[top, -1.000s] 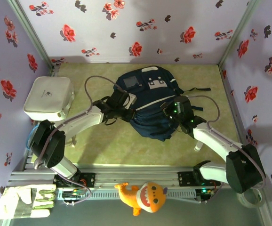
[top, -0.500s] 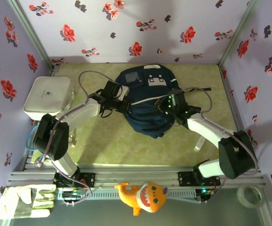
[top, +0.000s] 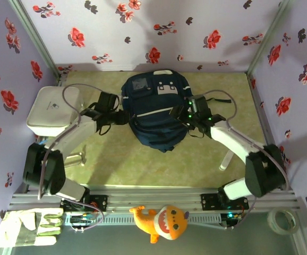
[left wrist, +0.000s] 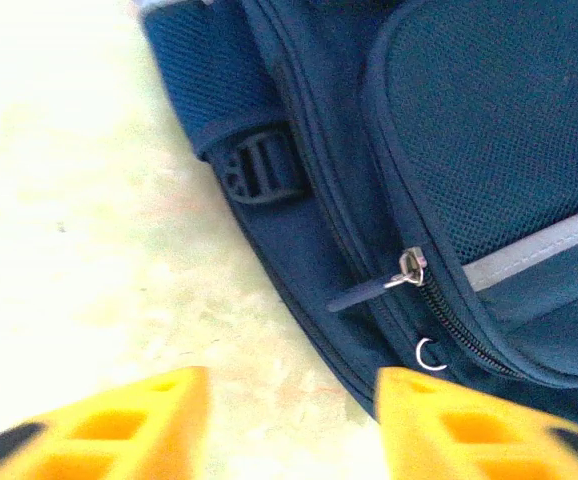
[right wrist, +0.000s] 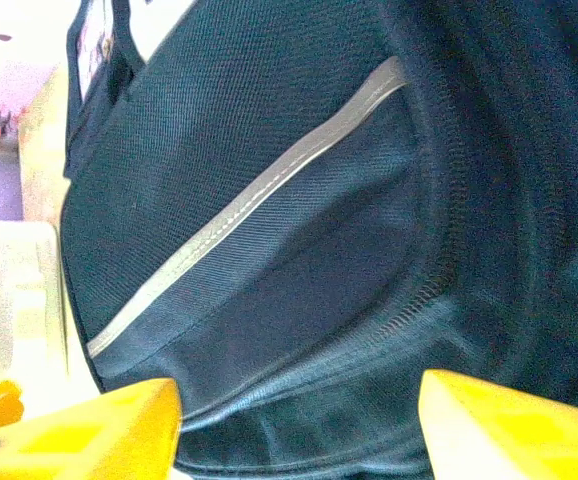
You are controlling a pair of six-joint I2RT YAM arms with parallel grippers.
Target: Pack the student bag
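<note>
Slid the student bag (top: 153, 114) a bit closer to the white box (top: 52, 109) than a second ago. Now lying near that box, to its right, not touching it. Let go with the left claw (top: 120, 116) (left wrist: 291, 385), spread apart and empty, between box and bag. Let go with the right claw (top: 188, 114) (right wrist: 297, 400) too, spread wide, at the bag's side away from the box.

One student bag (top: 156, 114). Left of it: one white box (top: 52, 110). Flanking it: two arms, left arm (top: 71, 138) and right arm (top: 233, 141). Nearer than it: one plush toy (top: 161, 223), one tape roll (top: 281, 222).
</note>
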